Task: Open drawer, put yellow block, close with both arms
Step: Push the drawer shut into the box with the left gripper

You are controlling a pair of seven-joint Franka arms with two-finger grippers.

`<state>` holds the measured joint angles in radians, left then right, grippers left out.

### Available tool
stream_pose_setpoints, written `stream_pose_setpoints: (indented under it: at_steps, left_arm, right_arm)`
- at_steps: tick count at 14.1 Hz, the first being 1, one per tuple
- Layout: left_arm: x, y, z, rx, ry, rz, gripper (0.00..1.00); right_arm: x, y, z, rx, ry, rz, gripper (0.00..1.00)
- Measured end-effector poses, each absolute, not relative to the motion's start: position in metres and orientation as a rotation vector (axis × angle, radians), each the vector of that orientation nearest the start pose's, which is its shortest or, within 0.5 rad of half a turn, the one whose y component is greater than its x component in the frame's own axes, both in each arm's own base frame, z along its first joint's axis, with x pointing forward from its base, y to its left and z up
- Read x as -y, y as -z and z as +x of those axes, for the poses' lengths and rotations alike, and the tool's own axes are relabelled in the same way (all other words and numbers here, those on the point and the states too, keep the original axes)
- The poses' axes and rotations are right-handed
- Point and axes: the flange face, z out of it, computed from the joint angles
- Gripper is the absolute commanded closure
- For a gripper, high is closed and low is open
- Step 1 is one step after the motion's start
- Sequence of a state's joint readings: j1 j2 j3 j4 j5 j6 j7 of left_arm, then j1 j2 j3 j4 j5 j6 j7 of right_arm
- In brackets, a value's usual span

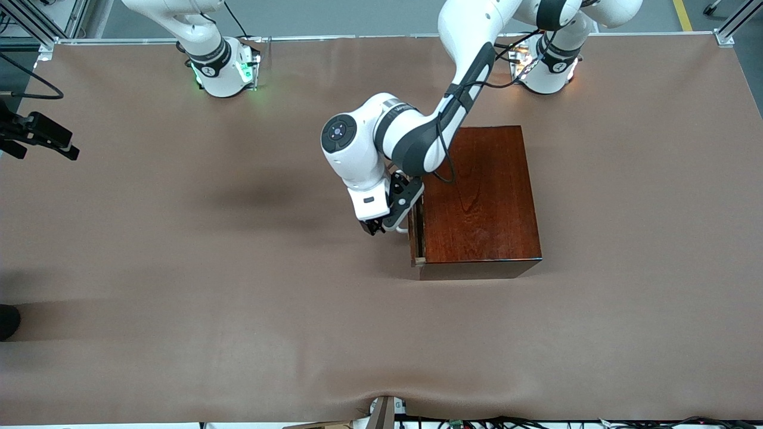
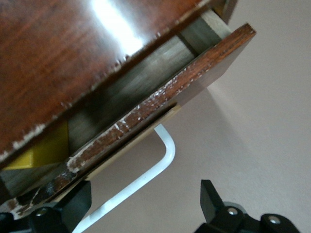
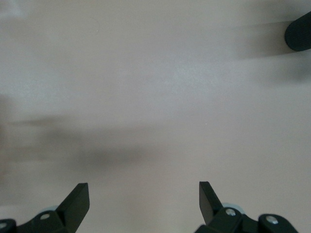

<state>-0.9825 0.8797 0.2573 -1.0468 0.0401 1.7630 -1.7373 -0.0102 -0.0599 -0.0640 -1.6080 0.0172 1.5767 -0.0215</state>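
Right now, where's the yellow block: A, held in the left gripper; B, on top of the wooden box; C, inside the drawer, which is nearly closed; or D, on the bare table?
C: the left wrist view shows the yellow block inside the drawer, seen through its narrow opening.

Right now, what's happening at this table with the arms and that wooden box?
The left gripper sits open at the white handle of the drawer, which is out only a crack from the reddish-brown box. The yellow block already lies inside the drawer, as the left wrist view shows. The right gripper waits open over bare table, its arm mostly out of the front view. The drawer is not yet fully shut.
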Motion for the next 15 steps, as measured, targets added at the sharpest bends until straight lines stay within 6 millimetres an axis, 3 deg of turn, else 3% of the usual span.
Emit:
stream_pose_setpoints:
  at_steps: [6, 15]
  left_arm:
    - [0.52, -0.313, 0.541, 1.279, 0.22, -2.594, 0.0]
    - [0.521, -0.322, 0.543, 1.246, 0.206, -2.635, 0.0]
  right_arm:
    - [0.039, -0.639, 0.536, -0.082, 0.046, -3.121, 0.0]
    - [0.039, -0.639, 0.536, -0.081, 0.047, -3.121, 0.0]
